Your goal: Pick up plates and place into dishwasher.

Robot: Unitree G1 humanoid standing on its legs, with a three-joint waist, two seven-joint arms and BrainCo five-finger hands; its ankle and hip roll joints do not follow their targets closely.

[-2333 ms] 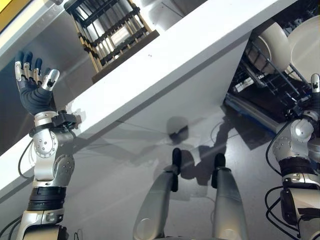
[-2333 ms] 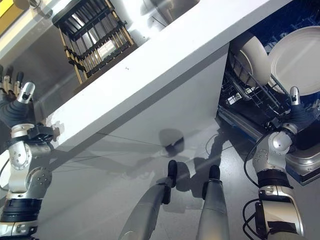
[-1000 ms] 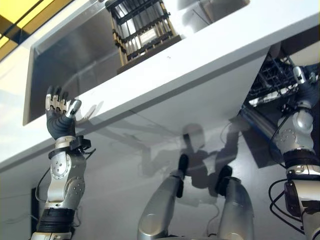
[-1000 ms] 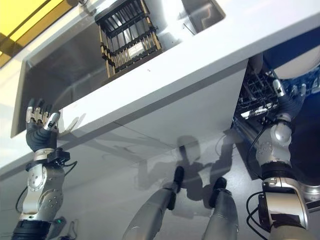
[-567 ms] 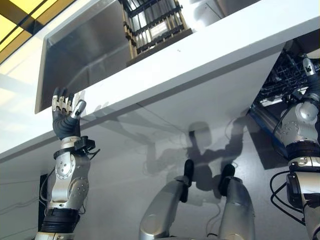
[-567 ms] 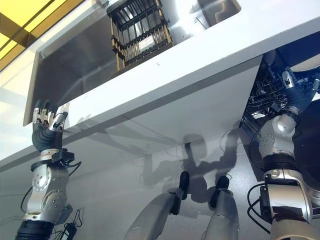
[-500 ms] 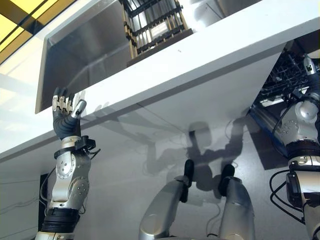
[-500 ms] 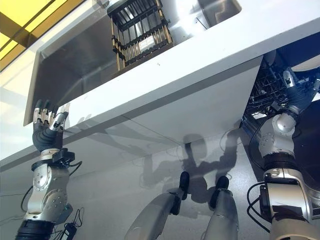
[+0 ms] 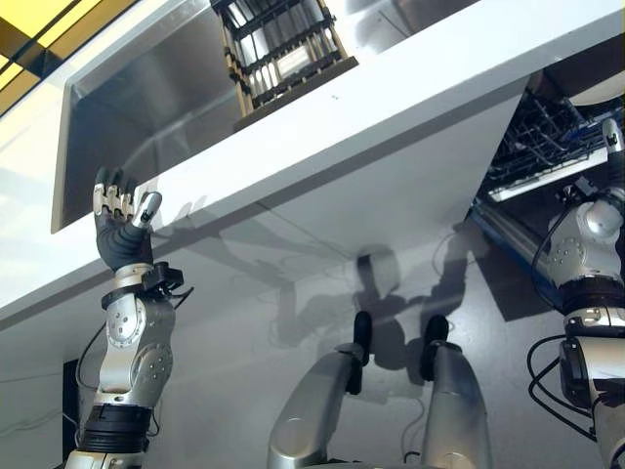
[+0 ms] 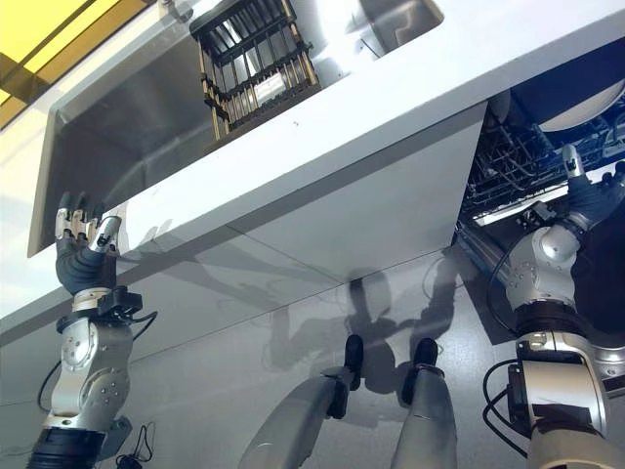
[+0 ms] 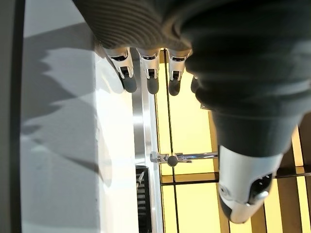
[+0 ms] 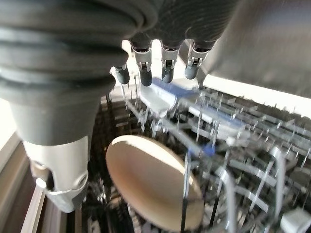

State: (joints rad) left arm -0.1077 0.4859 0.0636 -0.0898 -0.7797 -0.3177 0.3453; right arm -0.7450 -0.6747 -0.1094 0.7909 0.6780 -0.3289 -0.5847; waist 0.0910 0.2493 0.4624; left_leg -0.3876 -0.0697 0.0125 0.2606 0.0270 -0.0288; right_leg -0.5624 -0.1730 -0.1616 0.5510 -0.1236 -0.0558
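A cream plate (image 12: 150,187) stands on edge in the dark wire dishwasher rack (image 10: 508,166) at the right, below the counter. Another white plate's rim (image 10: 586,103) shows higher in the same rack. My right hand (image 10: 593,200) is at the rack's front, open and holding nothing, its straight fingers (image 12: 165,68) pointing over the tines past the plate. At the far left my left hand (image 9: 119,244) is raised, open and empty, next to the front edge of the white counter (image 9: 391,107).
A steel sink (image 9: 146,107) is set in the counter, with a dark slatted dish rack (image 9: 283,49) standing inside it. A yellow panelled wall (image 11: 189,145) lies beyond the sink. Grey floor (image 9: 293,371) spreads below the counter.
The whole picture has shifted a little, so the camera moved. Both hands keep the same open pose but have moved relative to the counter and the rack.
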